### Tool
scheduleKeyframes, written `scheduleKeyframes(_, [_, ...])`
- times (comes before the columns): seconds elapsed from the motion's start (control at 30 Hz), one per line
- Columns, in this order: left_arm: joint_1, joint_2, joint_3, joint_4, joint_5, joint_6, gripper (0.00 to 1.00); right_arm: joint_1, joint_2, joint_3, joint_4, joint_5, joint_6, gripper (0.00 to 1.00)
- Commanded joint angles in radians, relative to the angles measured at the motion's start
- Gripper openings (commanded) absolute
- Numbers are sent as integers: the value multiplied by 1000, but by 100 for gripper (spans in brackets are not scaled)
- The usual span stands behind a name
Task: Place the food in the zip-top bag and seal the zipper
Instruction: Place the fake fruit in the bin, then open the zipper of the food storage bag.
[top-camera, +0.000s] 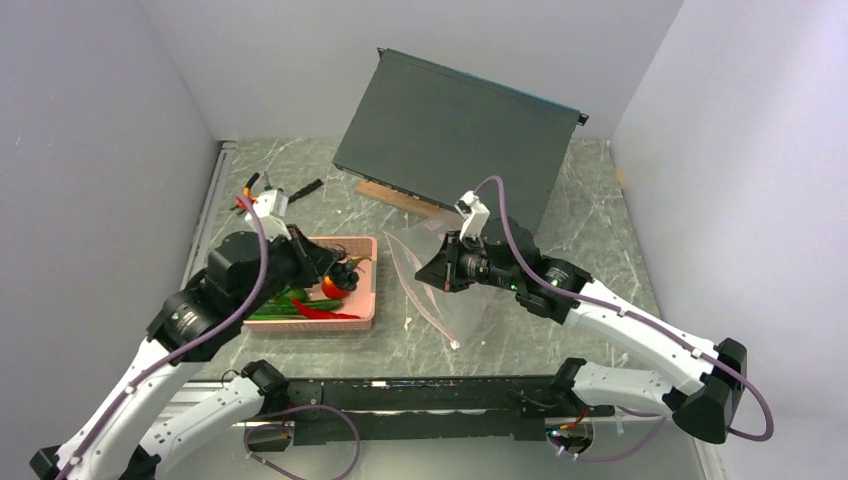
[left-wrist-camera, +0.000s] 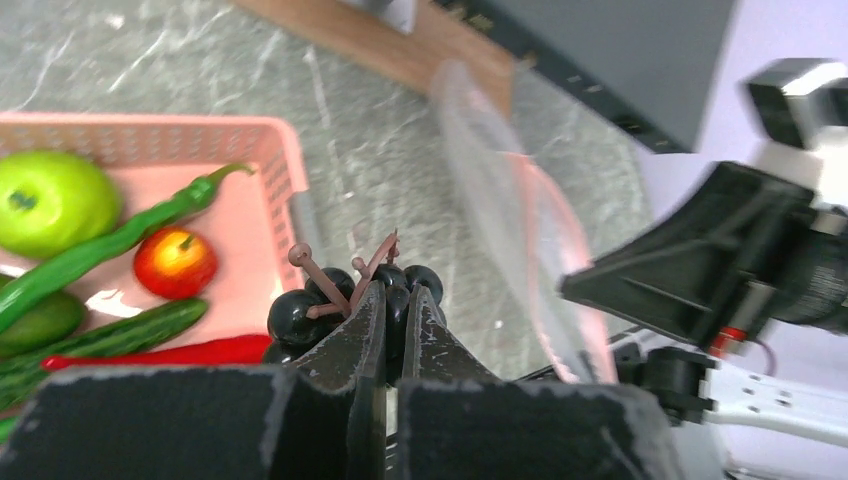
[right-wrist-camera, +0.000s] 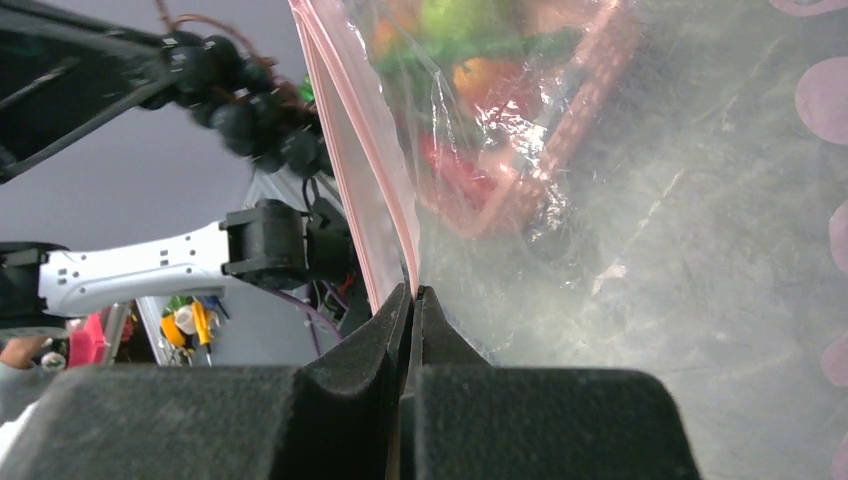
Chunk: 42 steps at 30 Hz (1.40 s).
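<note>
Marble tbl (top-camera: 590, 215), pink basket (top-camera: 368, 305), dark panel (top-camera: 455, 130), wood block (top-camera: 392, 197)

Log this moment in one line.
left gripper: shut on dark grape bunch | right gripper: shut on zip-top bag at zipper | basket: green apple inside

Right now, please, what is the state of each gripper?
Left gripper: closed on the black grape bunch.
Right gripper: closed on the zip-top bag edge.

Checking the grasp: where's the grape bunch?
The grape bunch is left of centre in the top view, pinched by the fingers of the left gripper by the basket's right edge.
</note>
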Motion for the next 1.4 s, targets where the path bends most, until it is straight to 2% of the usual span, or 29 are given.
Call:
scheduleKeyframes(0.0, [3,-28,96,88,96,42,0,1,22,65,61,30,65,0])
scheduleKeyframes(0.13, [3,-45,100,90,85,53,0,3,68,81,76,19,85,0])
scheduleKeyframes(0.3, [3,-31,45,43,-36,55,0,2,76,83,85,6,102,0])
scheduleKeyframes(0.47, [4,9,-96,88,-139,45,0,2,68,79,56,38,74,0])
scheduleKeyframes(0.63, [4,36,-261,171,-125,-31,0,2,93,85,63,37,68,0])
scheduleKeyframes(0.67, [4,37,-287,171,-142,-56,6,2,99,86,71,27,74,0])
scheduleKeyframes(0.77, [6,35,-300,121,-194,-95,61,3,118,103,82,5,85,0])
scheduleKeyframes(0.83, [5,22,-279,108,-187,-75,78,2,125,115,77,13,82,0])
scheduleKeyframes(0.97, [5,-15,-228,165,-57,-47,84,5,131,136,44,55,87,0])
scheduleKeyframes(1.03, [5,-30,-247,293,112,-48,85,8,136,155,15,79,99,0])
scheduleKeyframes(1.1, [5,-26,-285,487,270,-64,89,14,133,168,-6,103,120,0])
scheduleKeyframes(1.17, [5,12,-293,591,364,-89,90,20,121,170,-9,122,138,0])
scheduleKeyframes(1.37, [-28,95,-312,752,425,-133,84,34,99,157,-14,149,174,0])
